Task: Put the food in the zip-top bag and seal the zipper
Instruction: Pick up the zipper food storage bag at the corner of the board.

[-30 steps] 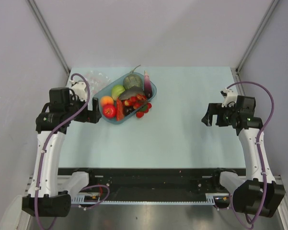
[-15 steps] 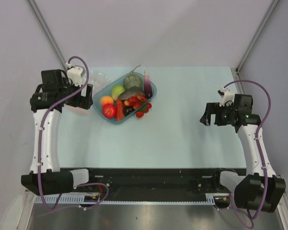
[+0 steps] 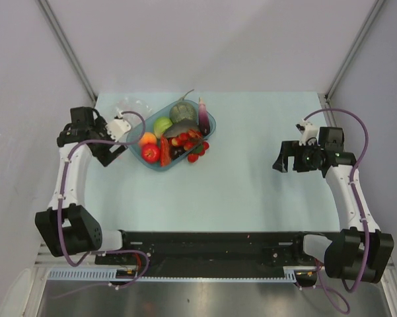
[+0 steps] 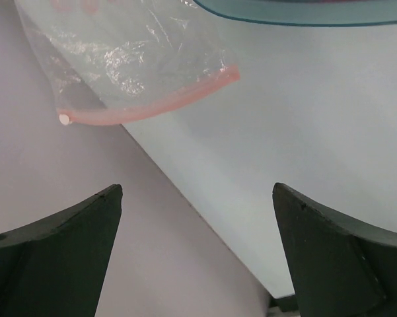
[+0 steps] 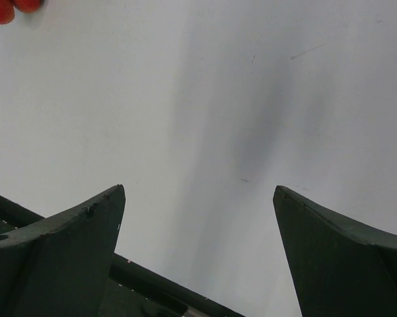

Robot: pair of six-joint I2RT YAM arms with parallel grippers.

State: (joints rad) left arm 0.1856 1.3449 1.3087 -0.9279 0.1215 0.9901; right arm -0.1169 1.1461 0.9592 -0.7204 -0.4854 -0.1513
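Top external: the left arm is bent over the table's (image 3: 251, 132) left edge and the right arm reaches inward. Both the left gripper (image 4: 196, 189) and the right gripper (image 5: 198, 188) have fingers apart, holding nothing. The crinkly clear bag (image 4: 132, 59), with its pink zipper (image 4: 152, 105), lies far-left. Glossy food (image 3: 175, 135) fills the blue oval tray (image 3: 211, 122).

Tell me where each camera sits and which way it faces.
Top external: above and behind the bases, looking down on the table, blue tray and both arms.
Left wrist: on the left arm, facing past the open left pincer to the zip-top bag and its zipper.
Right wrist: on the right arm, facing past the open right pincer at the table, small red pieces top left.
Shared: top and left wrist both show bag and tray.
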